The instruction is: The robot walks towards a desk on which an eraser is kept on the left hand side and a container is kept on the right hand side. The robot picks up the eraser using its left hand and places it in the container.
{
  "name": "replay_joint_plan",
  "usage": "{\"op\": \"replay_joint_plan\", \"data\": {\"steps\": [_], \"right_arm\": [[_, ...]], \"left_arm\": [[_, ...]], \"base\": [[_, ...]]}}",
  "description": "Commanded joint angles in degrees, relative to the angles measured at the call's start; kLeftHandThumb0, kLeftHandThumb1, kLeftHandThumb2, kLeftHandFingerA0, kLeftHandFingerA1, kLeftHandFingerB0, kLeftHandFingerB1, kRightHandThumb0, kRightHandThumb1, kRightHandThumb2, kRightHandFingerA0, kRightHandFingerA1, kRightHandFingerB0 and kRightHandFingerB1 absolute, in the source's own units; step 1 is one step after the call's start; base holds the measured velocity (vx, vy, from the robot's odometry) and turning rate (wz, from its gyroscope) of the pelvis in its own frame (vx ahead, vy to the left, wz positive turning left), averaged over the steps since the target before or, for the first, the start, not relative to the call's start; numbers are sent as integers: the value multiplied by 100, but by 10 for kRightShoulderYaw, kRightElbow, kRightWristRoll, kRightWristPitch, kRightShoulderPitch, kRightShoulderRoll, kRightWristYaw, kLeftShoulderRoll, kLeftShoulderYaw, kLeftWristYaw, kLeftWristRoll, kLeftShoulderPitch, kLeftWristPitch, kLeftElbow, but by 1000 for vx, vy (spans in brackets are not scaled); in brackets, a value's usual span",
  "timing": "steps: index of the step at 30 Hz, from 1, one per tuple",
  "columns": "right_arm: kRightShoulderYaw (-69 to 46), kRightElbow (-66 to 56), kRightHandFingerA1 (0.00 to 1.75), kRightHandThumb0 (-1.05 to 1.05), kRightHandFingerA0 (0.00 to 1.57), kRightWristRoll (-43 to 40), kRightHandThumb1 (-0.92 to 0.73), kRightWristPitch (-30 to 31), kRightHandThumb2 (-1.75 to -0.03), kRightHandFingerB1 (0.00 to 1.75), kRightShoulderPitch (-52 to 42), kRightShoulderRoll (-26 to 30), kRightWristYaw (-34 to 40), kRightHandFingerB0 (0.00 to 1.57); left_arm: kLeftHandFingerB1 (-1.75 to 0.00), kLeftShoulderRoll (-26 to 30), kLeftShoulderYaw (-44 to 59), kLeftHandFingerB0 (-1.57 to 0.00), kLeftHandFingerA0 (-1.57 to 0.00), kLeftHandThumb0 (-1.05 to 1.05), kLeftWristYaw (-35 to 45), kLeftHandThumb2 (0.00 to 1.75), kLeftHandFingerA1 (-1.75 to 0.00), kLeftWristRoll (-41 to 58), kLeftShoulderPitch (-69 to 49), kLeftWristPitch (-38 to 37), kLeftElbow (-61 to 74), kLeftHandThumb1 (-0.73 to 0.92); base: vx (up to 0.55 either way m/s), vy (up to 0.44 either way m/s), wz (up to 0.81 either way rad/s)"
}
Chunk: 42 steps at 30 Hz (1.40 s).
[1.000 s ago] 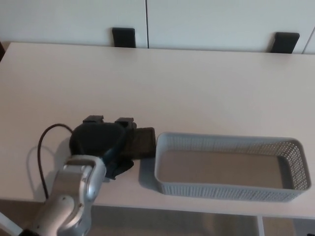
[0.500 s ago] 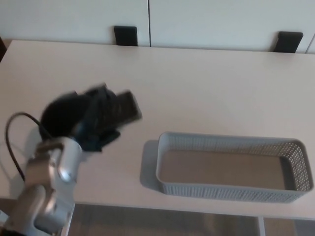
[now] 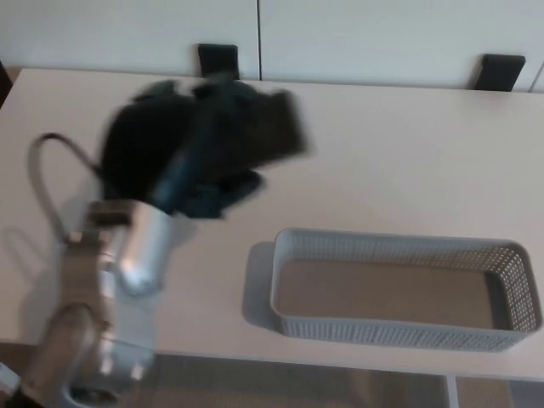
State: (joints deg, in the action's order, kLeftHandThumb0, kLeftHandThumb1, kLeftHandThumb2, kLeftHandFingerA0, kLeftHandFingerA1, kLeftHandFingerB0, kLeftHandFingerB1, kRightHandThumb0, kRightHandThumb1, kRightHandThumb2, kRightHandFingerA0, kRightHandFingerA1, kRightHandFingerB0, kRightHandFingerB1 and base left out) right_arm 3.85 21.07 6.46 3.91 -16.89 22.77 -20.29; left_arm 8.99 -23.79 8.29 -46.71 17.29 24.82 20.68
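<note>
Heavy motion blur on the left hand (image 3: 200, 144), so finger outlines are smeared and individual fingers cannot be separated. A dark flat slab, the eraser (image 3: 276, 129), sticks out of the hand's right side; its edges are blurred too, and how much of it sits inside the grip is hidden. Hand reads as clenched around the eraser, holding it up off the desk (image 3: 399, 161), over the left-centre of the surface and up-left of the container. Exact contact points not readable.

Silver forearm (image 3: 127, 255) runs from the lower left up to the hand, lower part cut off by the bottom edge. A black cable (image 3: 47, 170) loops off its left side. Right hand does not show anywhere.

The container (image 3: 399, 331), a grey mesh-walled basket, sits on the desk's right front, long side along the near edge, nothing visible inside but its bare floor. Well apart from the eraser, no contact.

Two black brackets (image 3: 218, 59) at the desk's far edge against white cabinet panels (image 3: 382, 38); the right bracket is wholly inside the frame.
</note>
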Motion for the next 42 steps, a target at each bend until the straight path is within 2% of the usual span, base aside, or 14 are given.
{"op": "replay_joint_plan", "data": {"steps": [1, 2, 3, 5, 8, 10, 12, 15, 17, 21, 23, 26, 27, 42], "right_arm": [[5, 7, 43, -41, 46, 3, -68, -9, -59, 37, 1, 10, -8, 41], [2, 6, 43, -41, 45, -1, -68, -9, -59, 37, 0, 9, -10, 41], [2, -3, 43, -41, 46, 0, -68, -8, -59, 37, -3, 10, -9, 42], [2, -5, 58, -43, 42, 0, -50, -11, -88, 50, -2, 10, -10, 31], [7, -3, 57, -44, 42, 10, -51, -10, -88, 50, 3, 13, -6, 31], [10, -9, 57, -45, 42, 13, -51, -5, -88, 50, 4, 16, -8, 31], [16, -7, 56, -49, 41, 21, -53, -7, -88, 49, 6, 21, -8, 32], [16, -8, 56, -49, 41, 17, -53, -4, -88, 49, 6, 23, -12, 31], [18, -17, 54, -52, 39, 19, -54, 1, -87, 48, 5, 24, -11, 33], [21, -19, 55, -49, 41, 21, -54, -2, -87, 49, 7, 26, -11, 32], [24, -21, 55, -51, 40, 26, -54, -3, -88, 49, 9, 29, -10, 33], [27, -21, 55, -51, 40, 28, -54, -4, -88, 49, 14, 31, -11, 32], [27, -20, 55, -51, 40, 28, -54, -1, -88, 49, 16, 30, -10, 32], [22, -34, 55, -48, 39, 21, -52, 10, -86, 49, 26, 27, -14, 31]], "left_arm": [[-100, -23, -78, -73, -79, -34, 71, 62, -147, -48, 14, 21, 16, 76], [-87, -31, -92, -80, -79, -33, 77, 64, -148, -50, 18, 25, 14, 75], [-71, -41, -110, -71, -96, -32, 95, 99, -108, -65, 29, 40, 8, 59], [-54, -52, -118, -74, -95, -29, 86, 61, -123, -62, 32, 35, -3, 70], [-63, -76, -128, -76, -86, -33, 90, 65, -149, -50, 43, 40, -36, 74], [-67, -92, -137, -77, -84, -35, 103, 65, -147, -57, 51, 55, -52, 75], [-51, -107, -147, -68, -89, -36, 107, 63, -104, -62, 53, 68, -69, 77], [-64, -115, -158, -78, -86, -37, 93, 66, -136, -71, 48, 64, -87, 72], [-116, -118, -164, -66, -72, -33, 75, 63, -161, -77, 47, 57, -109, 74], [-114, -122, -164, -65, -75, -35, 71, 62, -153, -80, 53, 56, -136, 75], [-76, -125, -157, -77, -82, -34, 62, 65, -142, -65, 49, 44, -146, 71], [-38, -120, -160, -49, -74, -47, 127, 62, -80, -61, 63, 68, -144, 72], [0, -100, -183, 0, 0, -95, 182, 94, -1, -84, 72, 83, -142, 62], [0, -63, -140, 0, 0, -105, 273, 111, -1, -71, 91, 105, -32, 72]], "base": [[0, 0, 0], [0, 0, 0], [0, 0, 0], [0, 0, 0], [0, 0, 0], [0, 0, 0], [0, 0, 0], [0, 0, 0], [0, 0, 0], [0, 0, 0], [0, 0, 0], [0, 0, 0], [0, 0, 0], [0, 0, 0]]}}
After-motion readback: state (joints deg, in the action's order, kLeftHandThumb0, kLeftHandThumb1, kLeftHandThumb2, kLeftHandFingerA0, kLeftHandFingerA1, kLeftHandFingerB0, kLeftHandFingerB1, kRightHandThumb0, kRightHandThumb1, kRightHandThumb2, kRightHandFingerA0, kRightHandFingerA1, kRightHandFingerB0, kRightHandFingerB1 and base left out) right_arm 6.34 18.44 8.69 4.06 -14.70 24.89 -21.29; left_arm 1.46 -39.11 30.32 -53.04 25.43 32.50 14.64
